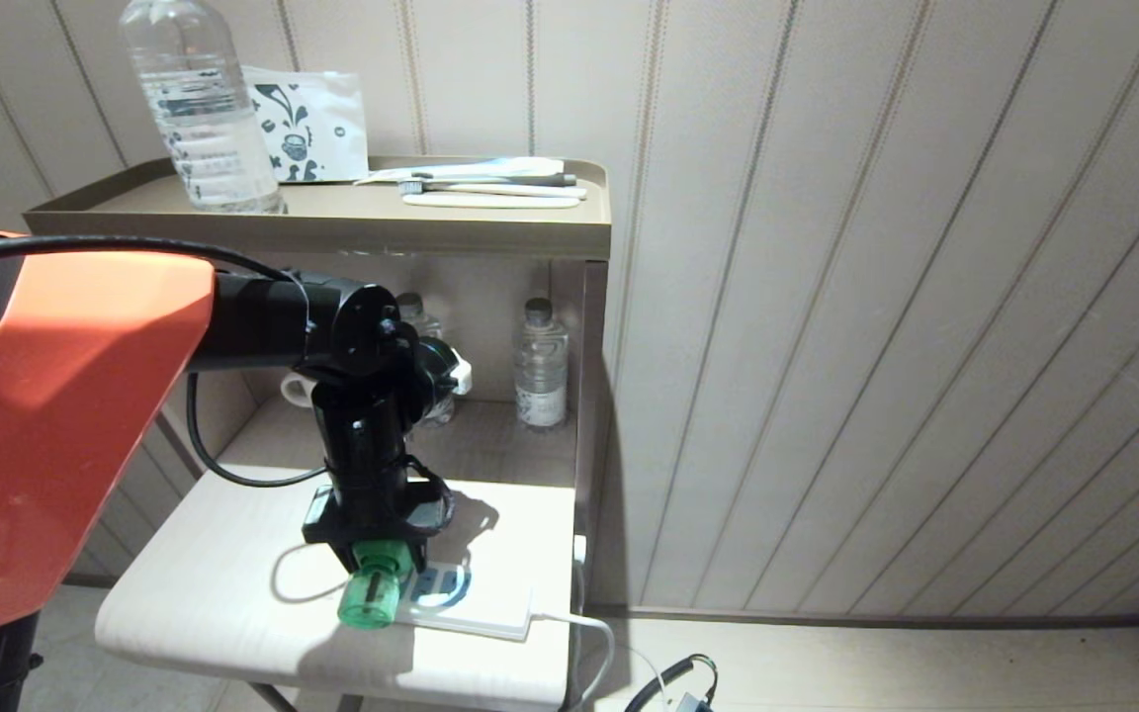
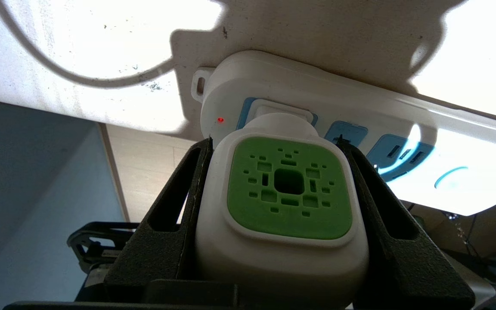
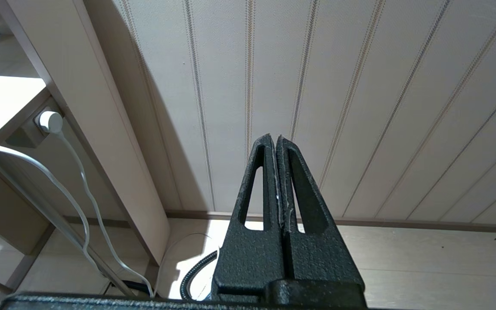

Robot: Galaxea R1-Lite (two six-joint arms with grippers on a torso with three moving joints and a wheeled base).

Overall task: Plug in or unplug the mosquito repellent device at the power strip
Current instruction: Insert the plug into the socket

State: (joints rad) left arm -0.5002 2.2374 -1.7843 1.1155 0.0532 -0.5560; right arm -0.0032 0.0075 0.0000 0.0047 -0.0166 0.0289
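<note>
- left gripper [image 2: 280, 181] clamped on the mosquito repellent device [image 2: 289, 193], one finger pressed against each white side of the cap; green vented face turned toward the wrist camera
- device sits at the near end of the power strip [image 2: 403, 125], its white back against the first blue socket; whether the pins are fully seated cannot be told; small red light glows on the strip's end beside it
- from the head view the green bottle [image 1: 370, 596] points out toward the front of the pale shelf [image 1: 214, 583], strip lying flat beneath it, cord [image 1: 579, 625] trailing off the right edge
- risk, as judged: strip looks loose on the shelf, so a pull could drag or lift it with the device instead of freeing the plug; an off-axis tug could bend the pins or let the smooth cap slip between the fingers; a taut cord could yank the strip sideways
- right gripper [image 3: 277, 144] parked off to the side, fingers together, facing the panelled wall [image 3: 360, 86]
- farther back: water bottles [image 1: 541, 364] on the lower shelf, none near the work
</note>
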